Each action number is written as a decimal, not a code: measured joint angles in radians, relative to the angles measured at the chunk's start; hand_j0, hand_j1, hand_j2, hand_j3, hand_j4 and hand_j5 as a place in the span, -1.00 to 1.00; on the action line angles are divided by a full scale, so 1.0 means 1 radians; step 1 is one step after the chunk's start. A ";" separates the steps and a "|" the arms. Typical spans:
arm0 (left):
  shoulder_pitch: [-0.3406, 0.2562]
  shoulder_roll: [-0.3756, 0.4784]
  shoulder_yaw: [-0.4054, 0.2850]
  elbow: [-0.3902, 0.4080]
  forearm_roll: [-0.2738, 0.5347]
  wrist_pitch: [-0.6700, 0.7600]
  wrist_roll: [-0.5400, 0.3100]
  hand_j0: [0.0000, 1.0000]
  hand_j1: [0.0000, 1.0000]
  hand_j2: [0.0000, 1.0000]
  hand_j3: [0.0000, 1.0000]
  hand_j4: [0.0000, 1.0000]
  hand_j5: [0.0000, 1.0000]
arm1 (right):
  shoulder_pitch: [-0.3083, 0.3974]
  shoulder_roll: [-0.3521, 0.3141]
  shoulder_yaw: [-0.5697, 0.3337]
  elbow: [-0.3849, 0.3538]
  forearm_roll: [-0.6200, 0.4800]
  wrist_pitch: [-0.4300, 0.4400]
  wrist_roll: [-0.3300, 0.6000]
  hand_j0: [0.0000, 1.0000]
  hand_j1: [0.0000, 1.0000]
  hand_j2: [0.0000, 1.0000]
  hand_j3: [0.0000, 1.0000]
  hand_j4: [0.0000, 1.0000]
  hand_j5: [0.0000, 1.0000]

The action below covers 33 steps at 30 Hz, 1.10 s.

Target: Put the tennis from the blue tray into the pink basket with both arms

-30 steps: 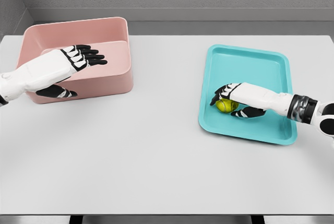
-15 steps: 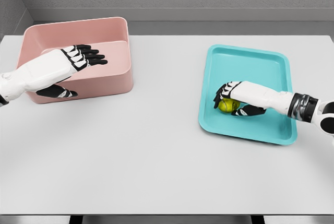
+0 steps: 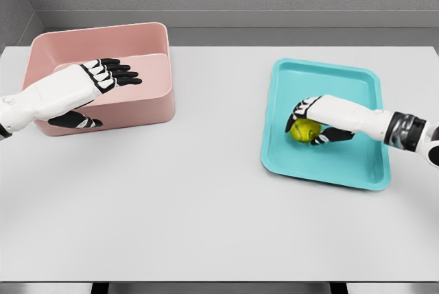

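The pink basket (image 3: 103,75), taken as the landmark, sits at the far left of the table (image 3: 206,205). The left hand (image 3: 86,88) hovers over the basket's front wall, fingers extended flat and pressed side by side, thumb dropped below, holding nothing. Well to the right of the basket lies the blue tray (image 3: 343,81), and the tennis ball (image 3: 304,129) sits in the tray's near-left part, on the side closer to the basket. The right hand (image 3: 317,124) is curled over the ball, fingers wrapped across its top and thumb underneath; whether the ball is clear of the tray floor cannot be told. Judgement: the step in hand is the pick-up, the grasp formed, transfer not yet begun. The next move calls for a firm hold, a lift clear of the tray rim, then carriage leftward toward the basket, probably with a handover, since the left hand waits there. The table is plain pale grey; behind the basket runs a grey wall.
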 measured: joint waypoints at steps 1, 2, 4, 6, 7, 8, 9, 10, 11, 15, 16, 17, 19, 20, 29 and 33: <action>0.000 0.000 0.000 0.000 0.000 0.000 0.000 1.00 1.00 1.00 1.00 1.00 1.00 | 0.000 -0.001 -0.003 -0.002 0.000 0.000 0.000 0.11 0.11 0.11 0.11 0.11 0.11; 0.000 0.000 0.000 0.000 0.000 0.000 0.000 1.00 1.00 1.00 1.00 1.00 1.00 | -0.002 -0.001 -0.006 -0.004 -0.001 0.000 0.000 0.11 0.11 0.11 0.11 0.11 0.11; 0.000 0.001 0.000 0.000 0.000 0.000 0.000 1.00 1.00 1.00 1.00 1.00 1.00 | -0.011 -0.002 -0.009 -0.007 -0.001 0.000 0.000 0.11 0.11 0.11 0.11 0.11 0.11; 0.000 0.002 0.000 0.000 0.000 0.000 0.001 1.00 1.00 1.00 1.00 1.00 1.00 | -0.017 -0.002 -0.010 -0.010 -0.001 0.000 0.000 0.11 0.11 0.11 0.11 0.11 0.11; 0.000 0.002 0.000 0.000 0.000 0.000 0.001 1.00 1.00 1.00 1.00 1.00 1.00 | -0.020 -0.002 -0.011 -0.012 -0.001 0.000 0.000 0.11 0.11 0.11 0.11 0.11 0.11; 0.000 0.002 0.000 0.000 0.000 0.000 0.001 1.00 1.00 1.00 1.00 1.00 1.00 | -0.020 -0.002 -0.011 -0.015 -0.001 0.000 0.000 0.11 0.11 0.11 0.11 0.11 0.11; 0.002 0.002 0.000 0.000 0.001 0.000 0.001 1.00 1.00 1.00 1.00 1.00 1.00 | -0.023 -0.002 -0.011 -0.019 -0.001 0.000 0.000 0.11 0.11 0.11 0.11 0.11 0.11; 0.002 0.003 0.000 0.000 0.001 0.000 0.001 1.00 1.00 1.00 1.00 1.00 1.00 | -0.025 -0.002 -0.012 -0.021 -0.001 0.000 0.000 0.11 0.11 0.11 0.11 0.11 0.11; 0.002 0.003 0.000 0.000 0.001 0.000 0.001 1.00 1.00 1.00 1.00 1.00 1.00 | -0.028 -0.002 -0.012 -0.024 -0.001 0.000 0.000 0.11 0.11 0.11 0.11 0.11 0.11; 0.002 0.004 0.000 0.000 0.001 0.000 0.002 1.00 1.00 1.00 1.00 1.00 1.00 | -0.031 -0.001 -0.013 -0.036 -0.002 0.000 -0.001 0.11 0.11 0.11 0.11 0.11 0.11; 0.002 0.004 0.000 0.000 0.002 0.000 0.002 1.00 1.00 1.00 1.00 1.00 1.00 | -0.031 -0.001 -0.014 -0.039 -0.003 0.000 -0.001 0.11 0.11 0.11 0.11 0.11 0.11; 0.002 0.004 0.000 0.000 0.002 0.000 0.002 1.00 1.00 1.00 1.00 1.00 1.00 | -0.031 0.000 -0.015 -0.041 -0.003 0.000 -0.002 0.11 0.11 0.11 0.11 0.11 0.11; 0.002 0.004 0.000 0.000 0.002 0.000 0.002 1.00 1.00 1.00 1.00 1.00 1.00 | -0.032 0.000 -0.017 -0.047 -0.004 0.000 -0.003 0.11 0.11 0.11 0.11 0.11 0.11; 0.002 0.004 0.000 0.000 0.002 0.000 0.002 1.00 1.00 1.00 1.00 1.00 1.00 | -0.035 0.001 -0.017 -0.050 -0.005 0.000 -0.003 0.11 0.11 0.11 0.11 0.11 0.11; 0.002 0.004 0.000 0.000 0.002 0.000 0.002 1.00 1.00 1.00 1.00 1.00 1.00 | -0.038 0.010 -0.018 -0.076 -0.007 0.000 -0.005 0.11 0.11 0.11 0.11 0.11 0.11; 0.003 0.004 0.000 0.000 0.002 0.000 0.002 1.00 1.00 1.00 1.00 1.00 1.00 | -0.044 0.014 -0.018 -0.084 -0.007 0.000 -0.007 0.11 0.11 0.11 0.11 0.11 0.11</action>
